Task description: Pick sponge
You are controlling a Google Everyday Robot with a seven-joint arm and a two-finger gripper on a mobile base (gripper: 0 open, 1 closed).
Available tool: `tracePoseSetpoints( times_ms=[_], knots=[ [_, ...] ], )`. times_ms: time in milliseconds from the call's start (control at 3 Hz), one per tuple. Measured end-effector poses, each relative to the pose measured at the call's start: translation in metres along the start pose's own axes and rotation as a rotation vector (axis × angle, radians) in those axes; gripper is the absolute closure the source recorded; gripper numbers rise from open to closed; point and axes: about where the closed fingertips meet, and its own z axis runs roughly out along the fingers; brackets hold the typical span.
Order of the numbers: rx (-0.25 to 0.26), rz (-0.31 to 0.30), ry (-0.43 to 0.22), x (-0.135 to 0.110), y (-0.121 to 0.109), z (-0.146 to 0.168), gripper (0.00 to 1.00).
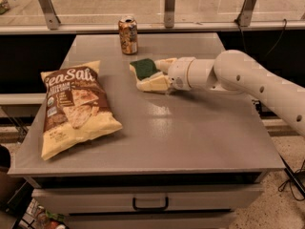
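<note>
Three things sit on the grey table [190,132]: a can [127,35] at the far edge, a chip bag [76,106] along the left edge, and the sponge [143,68] (green side up) just in front of the can, nearer the far edge than the near one. The white arm [248,78] reaches in from the right edge, and its gripper [148,75] is at the sponge, fingers [151,85] spread apart on either side of it.

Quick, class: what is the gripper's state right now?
Gripper: at the sponge on the table; partly open and closing.
</note>
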Motion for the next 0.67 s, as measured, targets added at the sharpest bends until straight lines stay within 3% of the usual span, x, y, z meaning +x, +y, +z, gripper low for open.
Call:
tracePoseSetpoints(
  times_ms=[667],
  knots=[
    [-0.008,-0.001,-0.001,-0.0011,0.0035,0.0037,0.88]
  ],
)
